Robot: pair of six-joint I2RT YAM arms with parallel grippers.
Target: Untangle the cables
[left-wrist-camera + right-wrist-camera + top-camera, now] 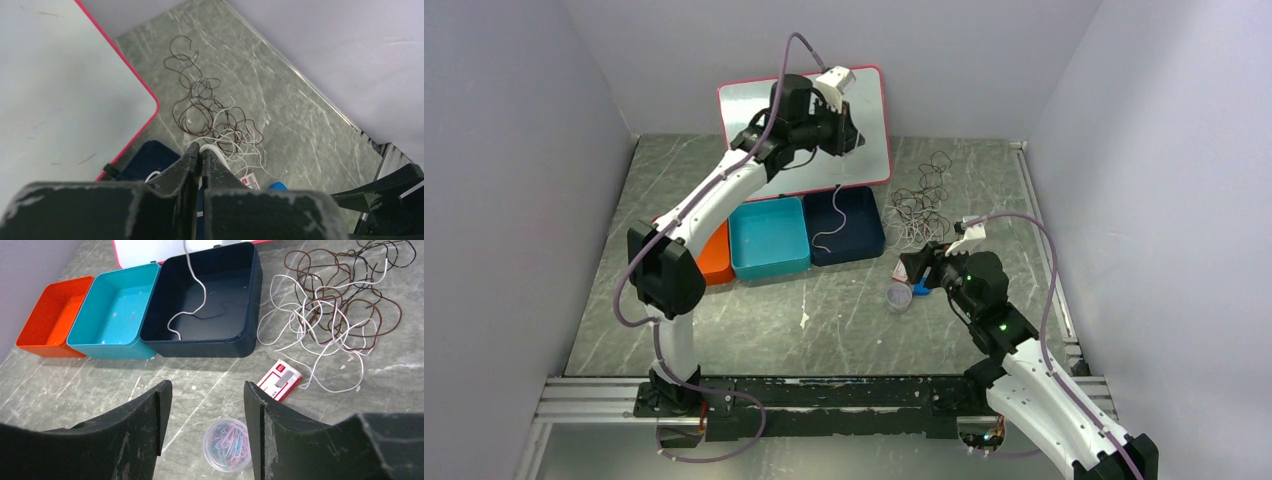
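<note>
A tangle of thin dark and white cables (924, 205) lies on the grey table right of the bins, and shows in the left wrist view (215, 115) and the right wrist view (335, 305). My left gripper (849, 135) is raised over the navy bin and shut (201, 150) on one white cable (211, 147). That cable (836, 210) hangs down with its loose end curled inside the navy bin (192, 300). My right gripper (914, 268) is open and empty (205, 390), well above the table in front of the tangle.
Orange (716, 258), teal (769, 238) and navy (864, 235) bins stand in a row. A red-rimmed white board (874, 110) leans at the back. A clear tub of paper clips (227, 444) and a red-and-white small box (280, 381) lie near my right gripper.
</note>
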